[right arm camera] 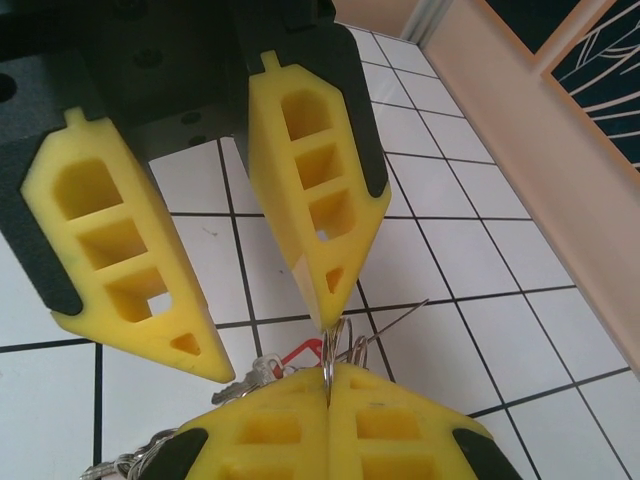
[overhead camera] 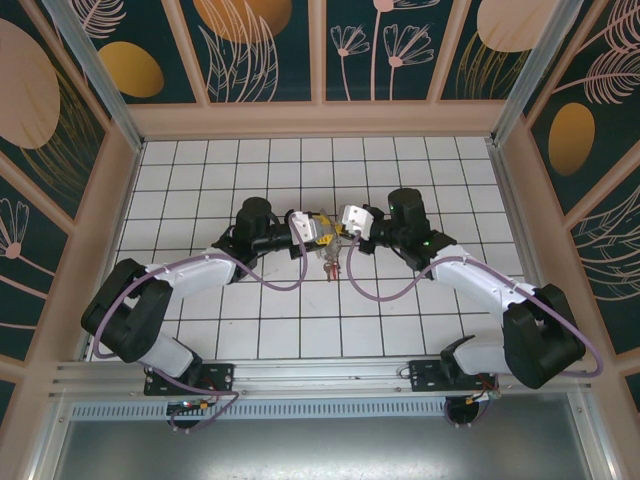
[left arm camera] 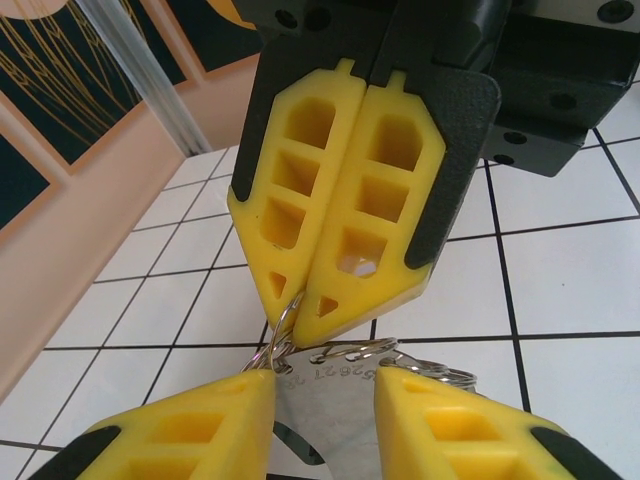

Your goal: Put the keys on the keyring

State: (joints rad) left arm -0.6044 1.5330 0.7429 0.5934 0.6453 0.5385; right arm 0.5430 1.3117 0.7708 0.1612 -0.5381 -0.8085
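Above the middle of the tiled table my two grippers meet tip to tip. My right gripper [right arm camera: 328, 378] is shut on a thin silvery wire keyring [right arm camera: 329, 345], pinched edge-on between its yellow fingers. In the left wrist view, the same keyring [left arm camera: 284, 322] sticks out below the right gripper's closed tips. My left gripper [left arm camera: 325, 388] is open. One of its fingertips [right arm camera: 325, 312] touches the top of the keyring. A flat silvery metal piece with stamped digits [left arm camera: 330, 415] hangs between and beyond the left fingers. The keys [overhead camera: 330, 267] dangle in a small bunch under both grippers, including a silvery key [right arm camera: 243, 374] and a red tag [right arm camera: 300, 354].
White tiles with dark grout [overhead camera: 400, 320] cover the table. Peach walls with dark patterned panels [overhead camera: 320, 118] enclose it at the back and sides. Purple cables [overhead camera: 270, 282] loop beside each forearm. More small wire rings [left arm camera: 440, 376] bunch beside the metal piece.
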